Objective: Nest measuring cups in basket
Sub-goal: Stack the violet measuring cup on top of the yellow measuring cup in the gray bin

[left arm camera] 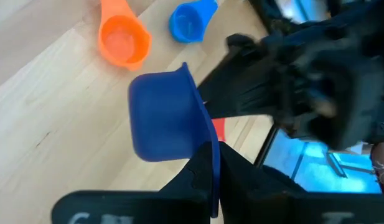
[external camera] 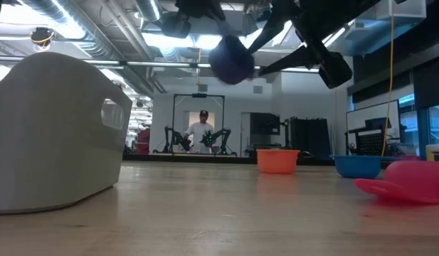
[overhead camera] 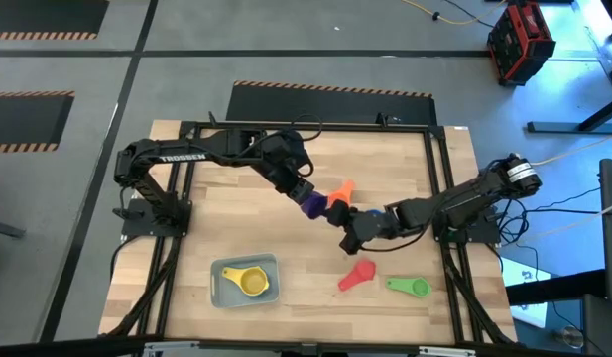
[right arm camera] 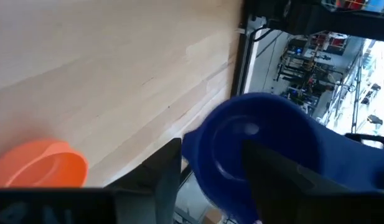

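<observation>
Purple cup: the purple measuring cup [overhead camera: 312, 204] hung in the air above the middle of the table [overhead camera: 236, 188], bowl tipped on its side, its flat handle pinched edge-on.
Left gripper: the left gripper [left arm camera: 211, 163] had its fingers closed on that handle, as the left wrist view showed plainly.
Right gripper: the right gripper [right arm camera: 211, 163] sat right against the same cup from the other side; its fingers stood apart with the bowl rim between them, not yet clamped as far as could be judged.
Nearby cups: an orange cup [overhead camera: 338, 196] and a blue cup [overhead camera: 369, 212] lay on the table just beside the two grippers; a pink cup [overhead camera: 358, 275] and a green cup [overhead camera: 411, 287] lay nearer the front right.
Basket: the pale basket [overhead camera: 226, 271] stood at the front left, well apart from the held cup, with a yellow cup [overhead camera: 253, 283] already inside.
Step in hand: probably a hand-over or regrasp of the purple cup in mid-air.
Next move: one arm would need a firm hold before the other let go, then a carry to the basket with the bowl turned upright to seat with the yellow one.
</observation>
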Robot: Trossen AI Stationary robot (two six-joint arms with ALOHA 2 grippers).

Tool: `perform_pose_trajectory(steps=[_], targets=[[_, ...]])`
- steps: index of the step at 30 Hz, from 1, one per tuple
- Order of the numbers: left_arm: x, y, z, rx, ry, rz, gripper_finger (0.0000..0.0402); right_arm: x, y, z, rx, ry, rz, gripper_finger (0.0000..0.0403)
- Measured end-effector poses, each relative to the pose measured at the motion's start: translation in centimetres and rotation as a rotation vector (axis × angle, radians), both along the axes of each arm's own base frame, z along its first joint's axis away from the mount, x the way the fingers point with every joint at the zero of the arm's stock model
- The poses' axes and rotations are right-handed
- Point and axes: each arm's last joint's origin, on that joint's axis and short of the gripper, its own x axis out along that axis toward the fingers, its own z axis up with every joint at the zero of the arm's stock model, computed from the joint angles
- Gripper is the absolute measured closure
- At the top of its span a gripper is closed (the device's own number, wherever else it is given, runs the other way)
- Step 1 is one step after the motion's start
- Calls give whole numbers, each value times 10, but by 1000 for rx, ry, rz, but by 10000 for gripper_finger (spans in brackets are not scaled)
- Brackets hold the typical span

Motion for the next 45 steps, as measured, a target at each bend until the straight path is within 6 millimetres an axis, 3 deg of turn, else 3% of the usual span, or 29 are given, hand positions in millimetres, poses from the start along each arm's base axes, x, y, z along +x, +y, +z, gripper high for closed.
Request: perform_pose_trajectory(steps=[7,12,17,22,29,33,38,45], targets=[[-12,-3,6,-38,31,-5,400,-17,11,18,117,-69,-31,243],[-31,-18,20,-61,36,-30,400,-34,7,30,245,-93,-112,244],[-60,-45,35,-31,84,-42,400,-44,0,37,323,-103,-177,240],[-91,-77,48,-1,114,-2,400,-43,-7,38,347,-116,-222,240],[-113,-127,53,61,85,42,400,-40,-15,37,347,-120,-252,240],[-120,-154,47,96,59,72,400,-39,-16,36,349,-119,-254,240],[-129,-178,17,57,91,95,400,-39,-16,36,357,-115,-246,240],[-148,-184,-12,-72,-46,54,400,-39,-15,36,368,-110,-233,240]])
